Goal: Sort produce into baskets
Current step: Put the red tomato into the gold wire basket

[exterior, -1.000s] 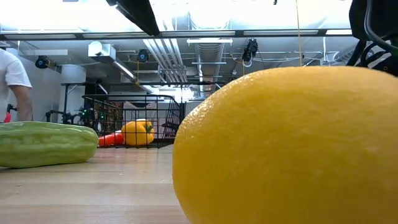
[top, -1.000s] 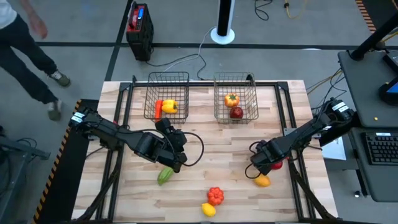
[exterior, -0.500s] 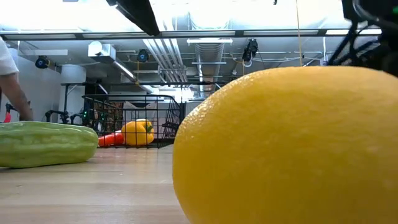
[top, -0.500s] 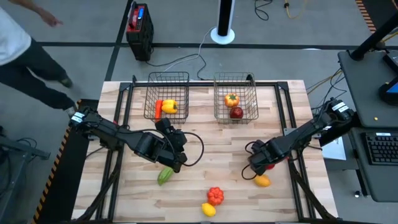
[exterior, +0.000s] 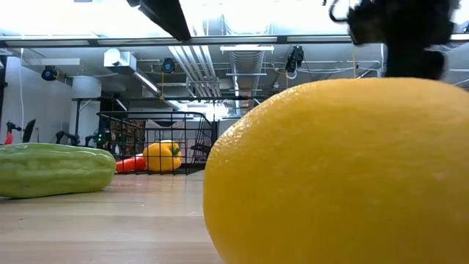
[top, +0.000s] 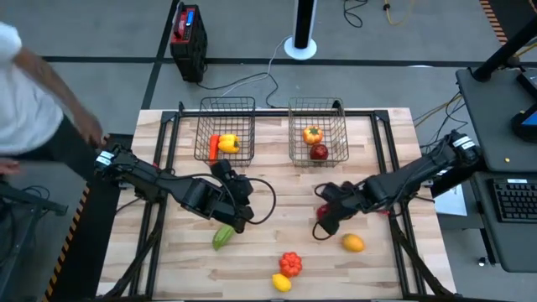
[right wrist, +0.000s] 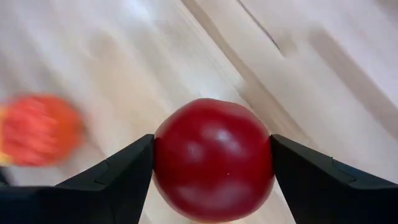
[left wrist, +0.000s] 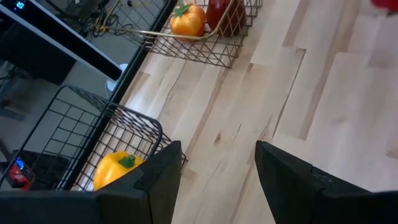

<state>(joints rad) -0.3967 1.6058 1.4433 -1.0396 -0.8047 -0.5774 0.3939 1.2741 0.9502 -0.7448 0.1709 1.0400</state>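
My right gripper [top: 324,220] hangs over the table's middle right, shut on a glossy red tomato [right wrist: 213,158]. A yellow-orange fruit [top: 353,243] lies just right of it. A red pepper [top: 290,263] and a lemon [top: 281,283] lie near the front edge. My left gripper [left wrist: 217,155] stands open over the table's middle left, with a green cucumber [top: 222,237] lying just in front of it. The left basket [top: 225,109] holds a yellow pepper [top: 228,143] and a carrot [top: 214,145]. The right basket [top: 317,109] holds an orange fruit [top: 312,133] and a dark red apple [top: 319,152]. My right gripper pinches the tomato between its two fingers [right wrist: 124,174], one on each of its opposite round sides [right wrist: 160,155]. The fingers slant down from the table's right side. The tomato is lifted clear of the table.
Black table-frame bars [top: 172,134] run along the wooden top's edges. In the low view the lemon [exterior: 337,172] fills the foreground, with the cucumber [exterior: 55,170] at the left. A person [top: 33,92] stands beyond the table's left edge.
My right gripper has risen and gone toward the table's left, away from the yellow-orange fruit, tipping as it went. The red tomato has come up with it, clear of the table. The person at the left has moved closer.
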